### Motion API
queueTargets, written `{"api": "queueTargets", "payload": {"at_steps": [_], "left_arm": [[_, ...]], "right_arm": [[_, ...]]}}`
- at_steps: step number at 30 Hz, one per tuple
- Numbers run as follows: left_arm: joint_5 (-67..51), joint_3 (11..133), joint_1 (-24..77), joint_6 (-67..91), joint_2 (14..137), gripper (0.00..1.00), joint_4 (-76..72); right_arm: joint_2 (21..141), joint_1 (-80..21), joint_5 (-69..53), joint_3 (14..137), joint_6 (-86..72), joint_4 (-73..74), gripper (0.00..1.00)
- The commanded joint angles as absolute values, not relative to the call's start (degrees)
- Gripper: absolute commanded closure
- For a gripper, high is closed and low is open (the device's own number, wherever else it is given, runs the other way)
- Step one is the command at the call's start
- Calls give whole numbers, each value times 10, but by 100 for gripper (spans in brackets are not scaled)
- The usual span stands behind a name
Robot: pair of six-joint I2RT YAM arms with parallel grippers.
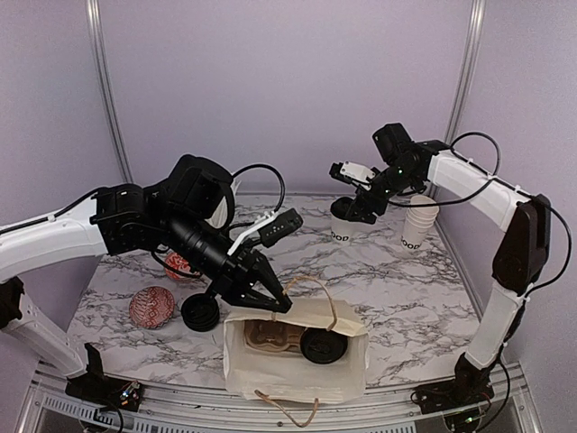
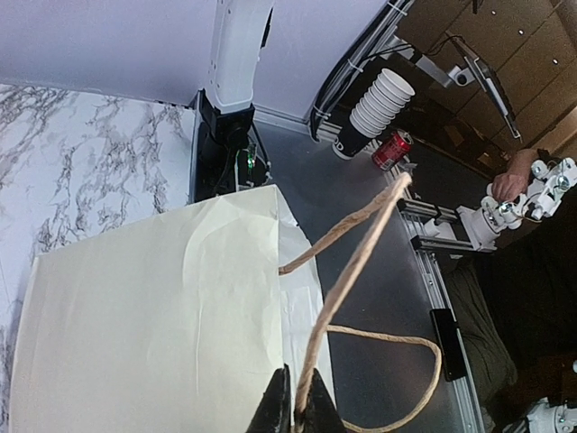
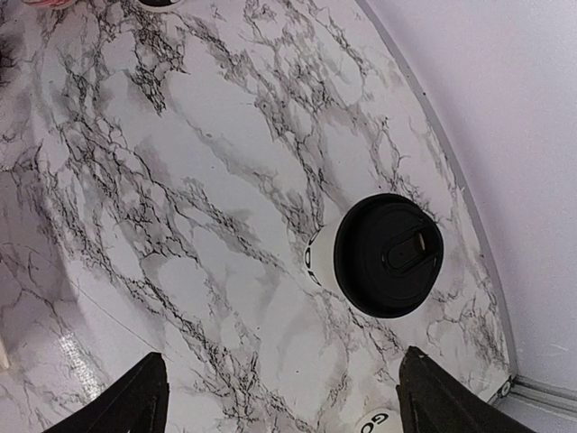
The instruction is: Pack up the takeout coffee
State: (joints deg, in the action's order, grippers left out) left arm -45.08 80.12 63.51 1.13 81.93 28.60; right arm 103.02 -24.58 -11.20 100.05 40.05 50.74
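Observation:
A white takeout coffee cup with a black lid stands on the marble near the back right wall. My right gripper hovers open above and beside it, touching nothing. From above, that gripper hides part of the lid of the same cup. A second black-lidded cup sits in a cardboard carrier inside the cream paper bag. My left gripper is shut on the bag's twine handle, holding it up over the bag. Overhead, this gripper is at the bag's rear rim.
A stack of lidless white cups stands right of the coffee, and its lettered base shows by my right finger. A stack of black lids and two red-patterned bowls lie left of the bag. The bag sits near the table's front edge.

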Motion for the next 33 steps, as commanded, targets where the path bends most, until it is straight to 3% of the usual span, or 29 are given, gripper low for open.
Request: {"api": "queueTargets", "payload": {"at_steps": [1, 13, 18, 25, 28, 33], "left_arm": [[-479, 783, 638, 37, 806, 93, 270], [-401, 850, 591, 17, 867, 95, 271], [-378, 888, 559, 25, 897, 96, 269], [-267, 929, 506, 22, 916, 97, 219], [-215, 958, 502, 5, 922, 98, 214], [-223, 956, 502, 10, 923, 98, 194]], "right_arm": [[1003, -248, -132, 983, 384, 496, 14], [914, -248, -196, 984, 407, 513, 18], [903, -248, -271, 1101, 460, 597, 26], [934, -262, -277, 1274, 481, 640, 30], [934, -296, -260, 1287, 490, 648, 33], [930, -345, -244, 1275, 492, 678, 37]]}}
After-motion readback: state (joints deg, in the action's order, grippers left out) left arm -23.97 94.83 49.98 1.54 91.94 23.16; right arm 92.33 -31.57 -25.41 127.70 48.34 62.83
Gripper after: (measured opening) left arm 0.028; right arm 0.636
